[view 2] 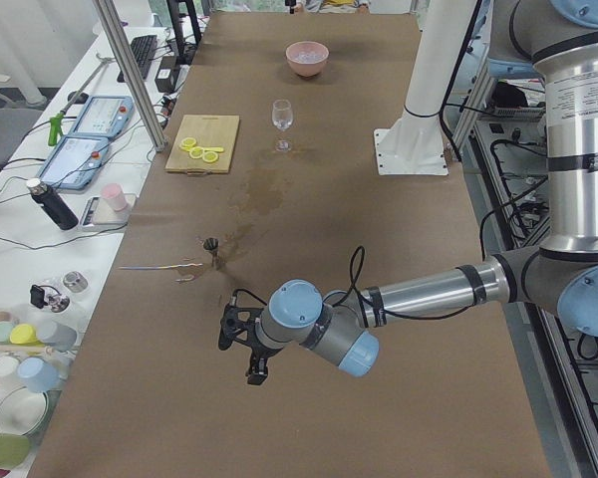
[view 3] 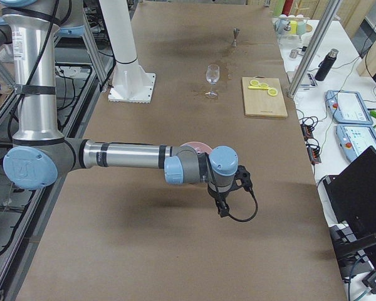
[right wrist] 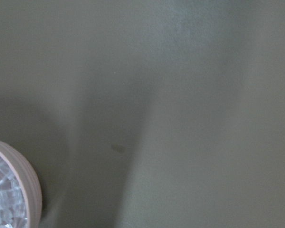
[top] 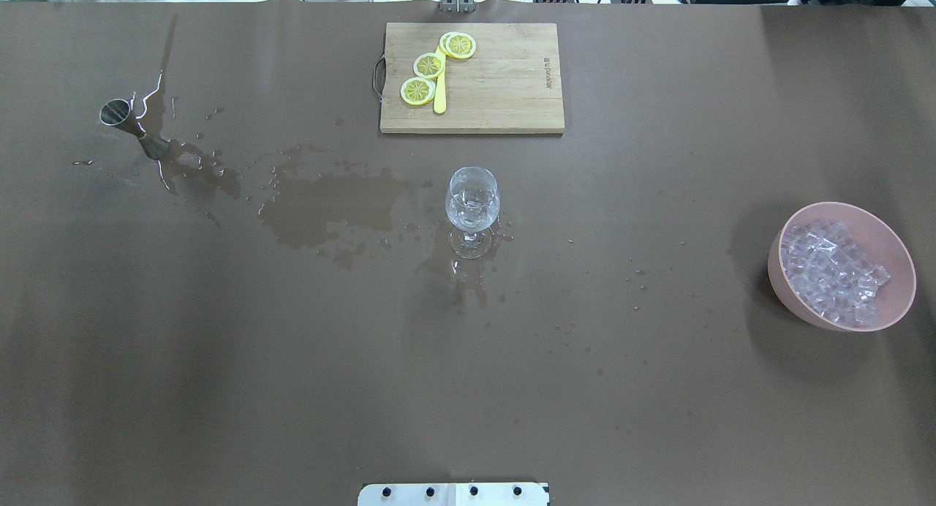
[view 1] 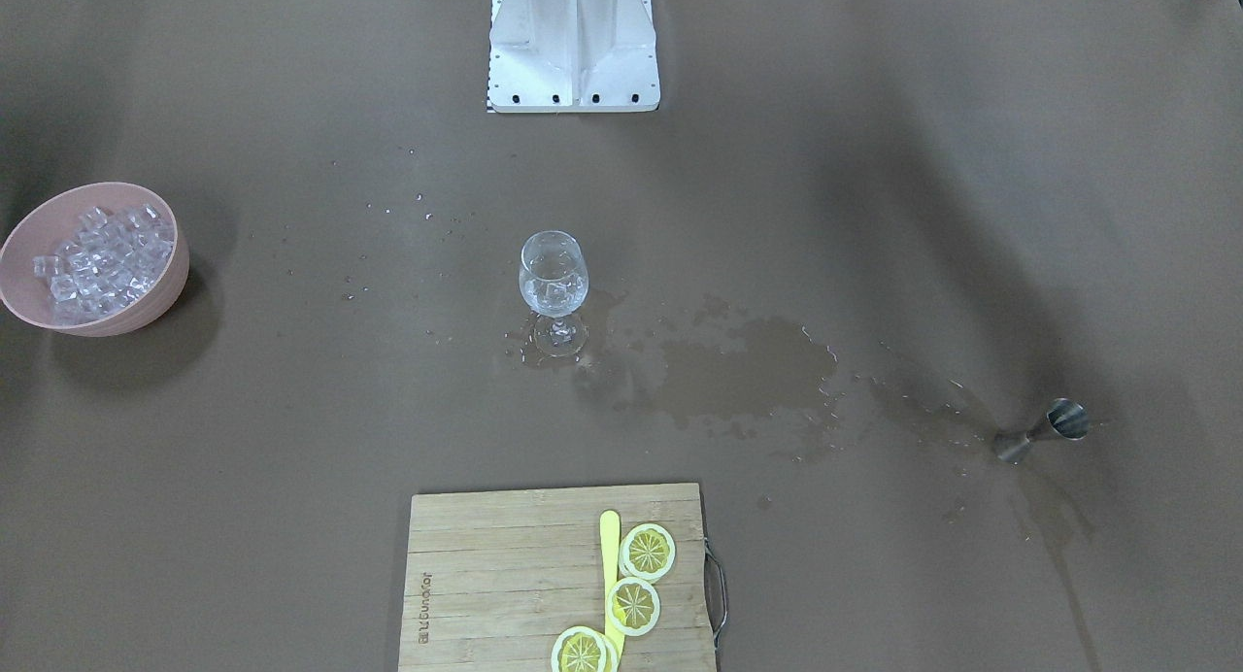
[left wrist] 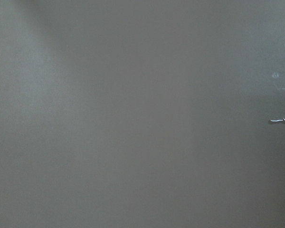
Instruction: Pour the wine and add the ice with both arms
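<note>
A stemmed wine glass (view 1: pixel 554 284) (top: pixel 473 206) stands mid-table, with an ice cube and a little clear wine in its bowl. More ice (view 1: pixel 102 259) (top: pixel 830 272) fills a pink bowl (view 1: pixel 146 308) (top: pixel 786 290) whose edge (right wrist: pixel 31 190) shows in the right wrist view. A steel jigger (view 1: pixel 1044 431) (top: pixel 135 129) stands beside a wet spill (top: pixel 329 206). My left gripper (view 2: pixel 241 354) hovers over bare table near the jigger's end. My right gripper (view 3: pixel 230 200) hangs just short of the bowl. Both show only in the side views, and both are open.
A wooden cutting board (view 1: pixel 505 575) (top: pixel 504 82) with lemon slices and a yellow knife lies at the operators' edge. The white pedestal (view 1: pixel 573 46) stands at the robot's side. Droplets (view 1: pixel 418 206) dot the mat around the glass.
</note>
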### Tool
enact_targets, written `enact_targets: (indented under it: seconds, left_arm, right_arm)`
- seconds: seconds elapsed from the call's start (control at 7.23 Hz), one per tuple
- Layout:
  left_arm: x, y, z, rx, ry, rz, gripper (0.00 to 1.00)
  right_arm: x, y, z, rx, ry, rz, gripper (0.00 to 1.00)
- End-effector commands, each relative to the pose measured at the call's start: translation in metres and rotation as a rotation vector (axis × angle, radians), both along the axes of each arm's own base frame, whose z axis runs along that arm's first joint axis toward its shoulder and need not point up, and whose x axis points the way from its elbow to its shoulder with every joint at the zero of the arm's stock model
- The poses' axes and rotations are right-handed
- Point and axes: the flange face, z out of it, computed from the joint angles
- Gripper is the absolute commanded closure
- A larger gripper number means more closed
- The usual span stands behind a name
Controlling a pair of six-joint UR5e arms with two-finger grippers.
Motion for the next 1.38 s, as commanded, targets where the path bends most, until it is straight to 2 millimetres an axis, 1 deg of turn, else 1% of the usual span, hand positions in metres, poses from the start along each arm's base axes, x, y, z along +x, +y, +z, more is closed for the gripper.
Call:
enact_targets:
  seconds: [0.0,0.14,0.28,0.42,0.55,0.69,0.83,0.97,1.11,1.25]
  left_arm:
    - [0.021,-0.009,-0.015,-0.091,0.057,0.027,0.02]
    - [0.038,-0.016,-0.034,-0.149,0.049,0.058,0.02]
    - [0.046,-0.019,-0.072,-0.208,0.039,0.075,0.02]
    - [0.046,-0.011,-0.102,-0.223,0.032,0.084,0.02]
    - [0.046,0.003,-0.093,-0.243,0.03,0.089,0.02]
    - [0.045,0.003,-0.095,-0.24,0.031,0.085,0.02]
    - [0.046,0.003,-0.102,-0.215,0.042,0.09,0.02]
    - [0.047,-0.001,-0.09,-0.231,0.041,0.091,0.02]
    - [0.043,0.004,-0.114,-0.18,0.045,0.088,0.02]
    - [0.045,0.002,-0.109,-0.184,0.028,0.093,0.02]
  right_arm:
    - [0.003,0.009,0.011,0.015,0.025,0.008,0.0]
    - [0.002,0.008,0.009,0.015,0.015,0.01,0.0]
    - [0.002,0.007,0.008,0.006,0.021,0.009,0.0]
    - [0.0,0.004,0.009,-0.005,0.025,0.005,0.0]
    - [0.001,0.012,0.017,-0.024,0.027,0.006,0.0]
    - [0.001,0.028,0.023,-0.024,0.009,-0.005,0.0]
    - [0.001,0.043,0.022,-0.026,-0.006,-0.004,0.0]
    - [0.001,0.041,0.014,-0.012,-0.011,-0.004,0.0]
    - [0.001,0.036,0.006,0.004,-0.011,-0.004,0.0]
    - [0.001,0.032,0.006,-0.001,0.003,-0.004,0.0]
